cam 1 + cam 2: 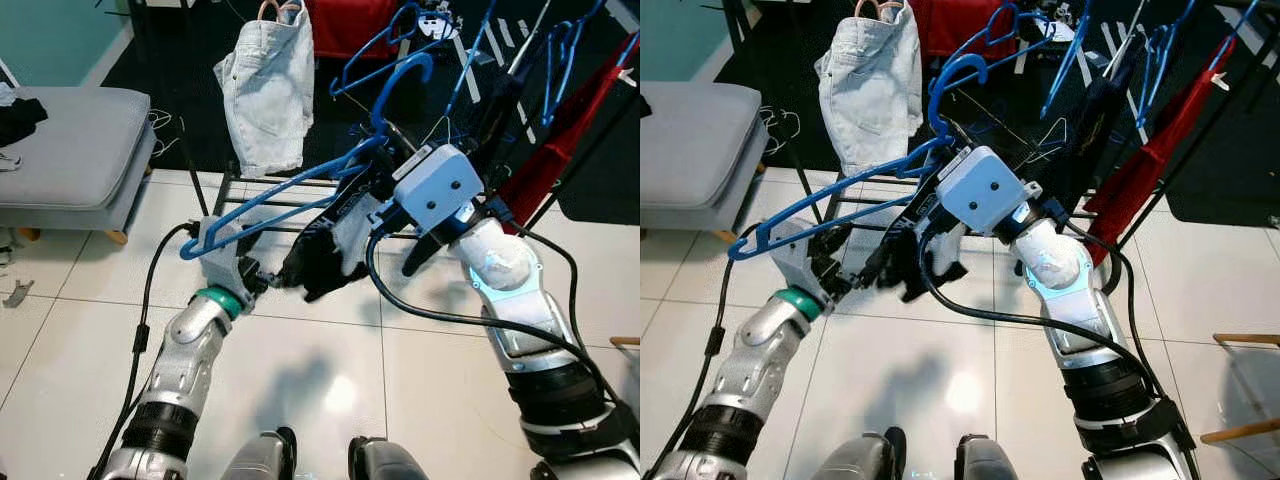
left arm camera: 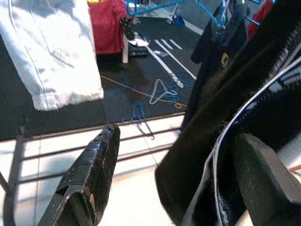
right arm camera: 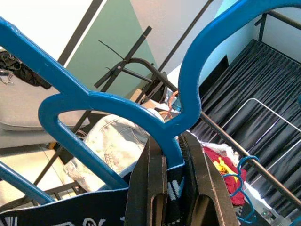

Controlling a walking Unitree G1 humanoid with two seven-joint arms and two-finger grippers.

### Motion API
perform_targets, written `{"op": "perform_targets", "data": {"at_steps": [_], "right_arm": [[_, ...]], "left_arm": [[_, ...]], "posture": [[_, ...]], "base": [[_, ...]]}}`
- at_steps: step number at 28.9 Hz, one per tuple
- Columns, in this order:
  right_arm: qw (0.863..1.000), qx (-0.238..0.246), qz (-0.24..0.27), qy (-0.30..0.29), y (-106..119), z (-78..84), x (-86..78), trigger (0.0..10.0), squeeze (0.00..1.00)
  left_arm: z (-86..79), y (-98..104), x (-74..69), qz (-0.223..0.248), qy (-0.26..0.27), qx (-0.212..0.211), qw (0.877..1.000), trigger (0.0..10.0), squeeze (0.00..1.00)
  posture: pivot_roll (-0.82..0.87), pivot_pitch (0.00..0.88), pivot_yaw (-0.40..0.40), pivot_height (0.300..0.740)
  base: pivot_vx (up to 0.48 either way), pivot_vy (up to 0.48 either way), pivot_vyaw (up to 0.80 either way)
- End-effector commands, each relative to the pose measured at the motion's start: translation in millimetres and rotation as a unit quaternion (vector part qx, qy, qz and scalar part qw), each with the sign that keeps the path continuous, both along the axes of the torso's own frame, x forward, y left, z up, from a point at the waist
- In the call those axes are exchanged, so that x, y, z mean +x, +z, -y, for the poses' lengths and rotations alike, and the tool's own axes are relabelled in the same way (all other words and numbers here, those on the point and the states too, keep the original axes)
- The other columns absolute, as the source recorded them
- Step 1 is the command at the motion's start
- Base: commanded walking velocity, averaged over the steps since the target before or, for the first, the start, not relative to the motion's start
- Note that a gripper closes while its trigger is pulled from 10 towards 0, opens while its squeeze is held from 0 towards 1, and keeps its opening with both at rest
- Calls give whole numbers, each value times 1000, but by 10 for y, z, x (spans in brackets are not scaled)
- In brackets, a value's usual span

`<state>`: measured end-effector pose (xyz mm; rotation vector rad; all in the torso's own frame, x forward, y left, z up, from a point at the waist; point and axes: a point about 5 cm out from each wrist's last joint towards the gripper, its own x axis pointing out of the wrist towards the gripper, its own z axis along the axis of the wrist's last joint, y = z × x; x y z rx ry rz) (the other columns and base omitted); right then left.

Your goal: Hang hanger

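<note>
Right claw (image 3: 170, 188) is clamping the blue hanger (image 1: 300, 190) w/ black garment (image 1: 325, 255) at its neck, holding it mid-air before the clothes rack (image 3: 225, 134), while left claw (image 2: 169, 188), fingers apart, is straddling the garment's lower edge.

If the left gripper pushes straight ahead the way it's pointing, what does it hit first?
Probably the black garment already between the left gripper's open fingers; beyond it, the rack's low bars. Depth is hard to judge.

Bright overhead light, glare on floor tiles (image 1: 330, 395); wrist views soft.
</note>
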<state>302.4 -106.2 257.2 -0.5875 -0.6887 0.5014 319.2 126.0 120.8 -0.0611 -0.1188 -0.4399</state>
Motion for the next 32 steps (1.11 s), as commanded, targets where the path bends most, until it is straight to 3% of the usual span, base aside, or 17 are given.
{"op": "perform_targets", "data": {"at_steps": [1,3,5,7,8,9,16,17,19,20,22,23,25,27,32], "right_arm": [[1000,2,9,14,40,-44,-27,10000,0],[1000,2,9,17,42,-54,-37,10000,0],[1000,2,9,17,42,-54,-37,10000,0],[1000,3,9,20,45,-65,-42,10000,0],[1000,3,9,20,45,-65,-42,10000,0],[1000,3,10,21,47,-71,-42,10000,0],[1000,4,10,22,51,-78,-42,10000,0],[1000,5,11,22,56,-80,-40,10000,0],[1000,5,11,22,56,-80,-40,10000,0],[1000,6,13,22,72,-78,-38,10000,0],[1000,6,13,22,72,-78,-38,10000,0],[1000,9,15,21,90,-71,-37,10000,0],[1000,9,15,21,90,-71,-37,10000,0],[999,18,21,19,150,-51,-41,10000,0],[999,24,25,19,189,-42,-44,10000,0]], "left_arm": [[2,-46,-8,-7,2,5,1000,10000,0],[73,-9,-42,-19,-46,-16,999,10000,0],[73,-9,-42,-19,-46,-16,999,10000,0],[210,12,-157,-46,-137,-57,988,10000,0],[210,12,-157,-46,-137,-57,988,10000,0],[285,23,-206,-53,-170,-70,981,10000,0],[367,30,-244,-58,-197,-80,975,10000,0],[393,10,-225,-59,-191,-70,977,6392,0],[393,10,-225,-59,-191,-70,977,6392,0],[395,-62,-206,-61,-180,-46,981,0,0],[395,-62,-206,-61,-180,-46,981,0,0],[390,-146,-190,-61,-165,-10,984,0,0],[390,-146,-190,-61,-165,-10,984,0,0],[385,-302,-163,-57,-129,60,988,0,0],[392,-352,-163,-56,-118,80,988,78,0]], "posture": [[-99,79,53,740],[-99,80,54,740],[-99,80,54,740],[-98,81,54,740],[-98,81,54,740],[-98,81,54,740],[-98,81,54,740],[-98,81,54,740],[-98,81,54,740],[-101,84,55,740],[-101,84,55,740],[-101,84,55,740],[-101,84,55,740],[-101,85,55,740],[-101,85,55,740]], "base": [[0,0,0],[0,0,0],[0,0,0],[0,0,0],[0,0,0],[0,0,0],[0,0,0],[0,0,0],[0,0,0],[0,0,0],[0,0,0],[0,0,0],[0,0,0],[0,0,0],[0,0,0]]}}
